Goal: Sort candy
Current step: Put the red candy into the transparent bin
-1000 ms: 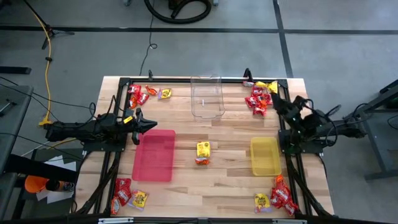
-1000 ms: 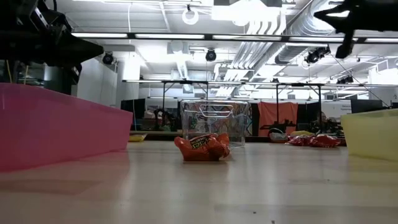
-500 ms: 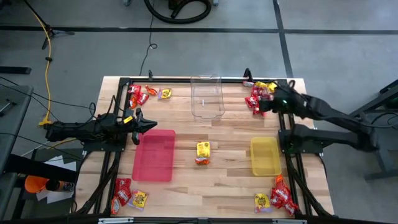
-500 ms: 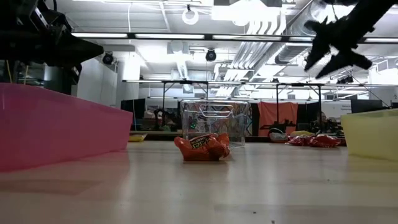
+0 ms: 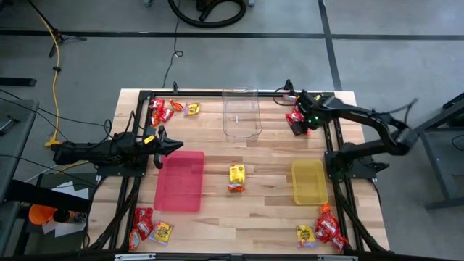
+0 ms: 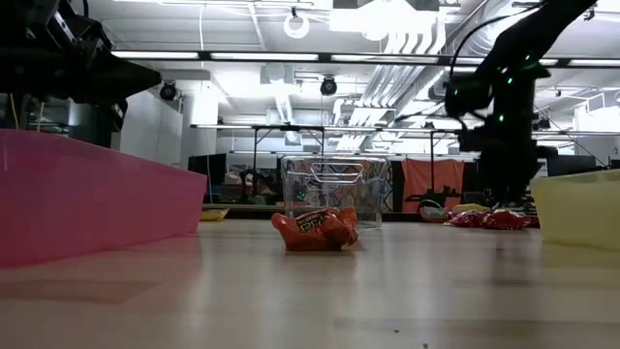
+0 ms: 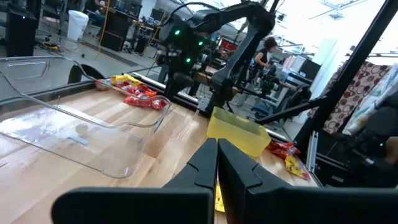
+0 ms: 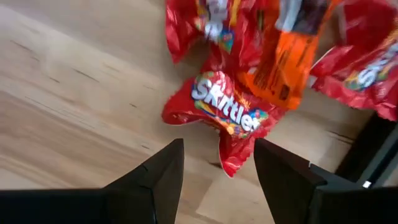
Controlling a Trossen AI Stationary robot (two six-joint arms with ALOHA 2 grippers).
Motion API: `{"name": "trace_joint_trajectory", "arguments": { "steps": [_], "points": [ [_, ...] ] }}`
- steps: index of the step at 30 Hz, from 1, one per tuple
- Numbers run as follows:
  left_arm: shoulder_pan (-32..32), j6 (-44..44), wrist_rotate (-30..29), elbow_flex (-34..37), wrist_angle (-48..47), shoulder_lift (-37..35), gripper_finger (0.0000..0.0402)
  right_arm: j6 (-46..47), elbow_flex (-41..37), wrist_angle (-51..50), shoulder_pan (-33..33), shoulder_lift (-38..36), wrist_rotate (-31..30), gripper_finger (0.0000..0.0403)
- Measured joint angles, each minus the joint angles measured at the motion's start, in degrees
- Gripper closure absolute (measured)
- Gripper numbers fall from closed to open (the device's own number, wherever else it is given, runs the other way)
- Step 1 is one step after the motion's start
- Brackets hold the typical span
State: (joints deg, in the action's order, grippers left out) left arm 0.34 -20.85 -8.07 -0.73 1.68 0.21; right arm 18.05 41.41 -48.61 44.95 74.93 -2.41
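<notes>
- The left end effector is held at the 9 o'clock edge of the surface, its fingers pressed together on nothing, just beside the pink tray's far corner.
- A cluster of red and yellow candy packets is seen at the 11 o'clock corner, and another cluster at the 7 o'clock corner.
- The pink tray lies left of centre; nothing is seen inside it.
- The clear plastic tub stands at 12 o'clock; nothing is seen inside it.
- A yellow packet touching a red one is found on the bare wood at the centre, between the two trays.
- The yellow tray lies right of centre, at 3 o'clock; nothing is seen inside it.
- The right end effector is lowered over the pile at the 1 o'clock corner, its fingers apart on either side of a red Skittles packet, which lies on the wood with nothing clamped on it.
- An orange packet overlaps that red packet in the same pile.
- A further cluster rests at the 5 o'clock corner.
</notes>
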Motion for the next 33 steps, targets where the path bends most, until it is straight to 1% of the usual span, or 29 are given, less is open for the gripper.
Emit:
{"name": "trace_joint_trajectory", "arguments": {
  "steps": [5, 9, 13, 15, 17, 19, 21, 22, 23, 26, 28, 31, 33],
  "points": [
    [0.0, 0.0, 0.0, 0.0, 0.0, 0.0, 0.0401, -4.2, 0.0, 3.1, 0.1, 5.4, -1.4, 0.0212],
    [0.0, 0.0, 0.0, 0.0, 0.0, 0.0, 0.0401, -5.5, 0.0, 6.2, 0.0, 8.1, -1.5, 0.0212],
    [0.0, 0.0, 0.0, 0.0, 0.0, 0.0, 0.0401, -6.6, 0.0, 6.7, 0.0, 10.5, -1.0, 0.0215],
    [0.0, 0.0, 0.0, 0.0, 0.0, 0.0, 0.0401, -8.1, 0.1, 6.5, 0.0, 11.0, -0.4, 0.0226],
    [0.0, 0.0, 0.0, 0.0, 0.0, 0.0, 0.0401, -8.5, 0.1, 5.7, -0.3, 10.9, -0.3, 0.0251],
    [0.0, 0.0, 0.0, 0.0, 0.0, 0.0, 0.0401, -8.5, 0.1, 4.5, -0.7, 9.8, 0.0, 0.0293],
    [0.0, 0.0, 0.0, 0.0, 0.0, 0.0, 0.0401, -8.5, 0.3, 3.1, -1.6, 7.9, 0.9, 0.0353],
    [0.0, 0.0, 0.0, 0.0, 0.0, 0.0, 0.0401, -8.6, 0.7, 2.1, -2.1, 6.5, 1.6, 0.0377],
    [0.0, 0.0, 0.0, 0.0, 0.0, 0.0, 0.0401, -8.6, 1.3, 1.4, -2.6, 4.9, 2.6, 0.0388],
    [0.0, 0.0, 0.0, 0.0, 0.0, 0.0, 0.0401, -6.8, 4.8, -0.8, -4.8, -0.8, 5.0, 0.0382],
    [0.0, 0.0, 0.0, 0.0, 0.0, 0.0, 0.0401, -4.8, 8.0, -0.9, -6.8, -5.1, 5.8, 0.0391],
    [0.0, 0.0, 0.0, 0.0, 0.0, 0.0, 0.0401, -3.3, 12.7, 1.1, -9.7, -10.3, 6.3, 0.0398],
    [0.0, 0.0, 0.0, 0.0, 0.0, 0.0, 0.0401, -2.3, 15.1, 4.4, -11.3, -12.5, 8.6, 0.0395]
  ]
}}
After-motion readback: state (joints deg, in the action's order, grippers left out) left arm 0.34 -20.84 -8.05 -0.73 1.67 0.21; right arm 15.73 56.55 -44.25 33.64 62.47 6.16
